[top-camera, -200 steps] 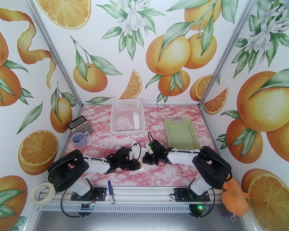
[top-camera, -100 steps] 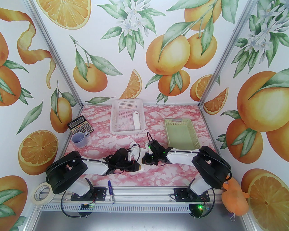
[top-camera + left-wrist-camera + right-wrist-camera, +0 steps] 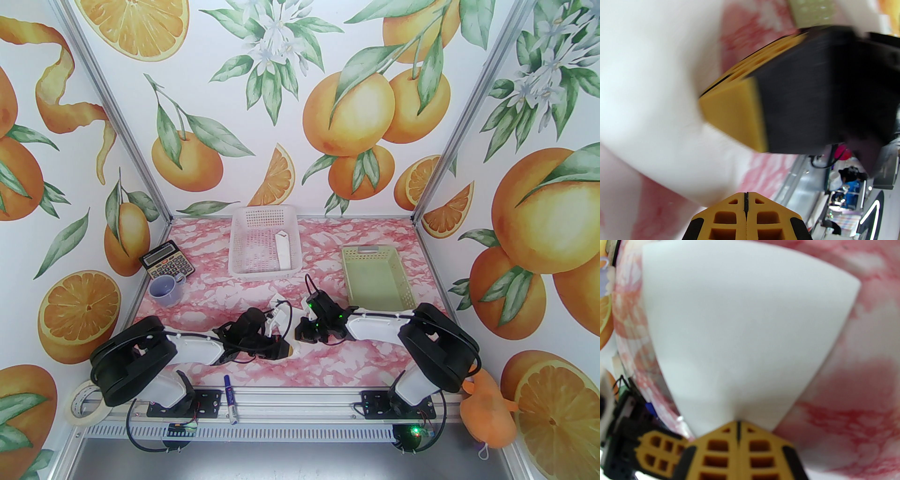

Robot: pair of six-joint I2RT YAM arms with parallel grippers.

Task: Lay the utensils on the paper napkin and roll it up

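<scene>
The white paper napkin (image 3: 740, 333) bulges up from the pink marbled table, and my right gripper (image 3: 738, 422) is shut on its near edge. In the left wrist view the napkin (image 3: 646, 93) is a blurred white mass reaching down to my left gripper (image 3: 746, 193), which is shut with the sheet at its tips. A yellow and black finger of the right gripper (image 3: 736, 117) sits close in front of it. From above, the left gripper (image 3: 287, 349) and right gripper (image 3: 300, 333) meet at the table's middle. The utensils are hidden.
A white mesh basket (image 3: 243, 234) holding a slim white piece (image 3: 282, 251) stands at the back. A pale green tray (image 3: 398, 290) lies back right. A calculator (image 3: 167, 266) and blue cup (image 3: 165, 288) sit left. A marker (image 3: 229, 396) lies on the front rail.
The left arm's elbow has swung toward the near left corner and its wrist has turned a little. Both grippers stay together at the napkin. The right arm has barely moved.
</scene>
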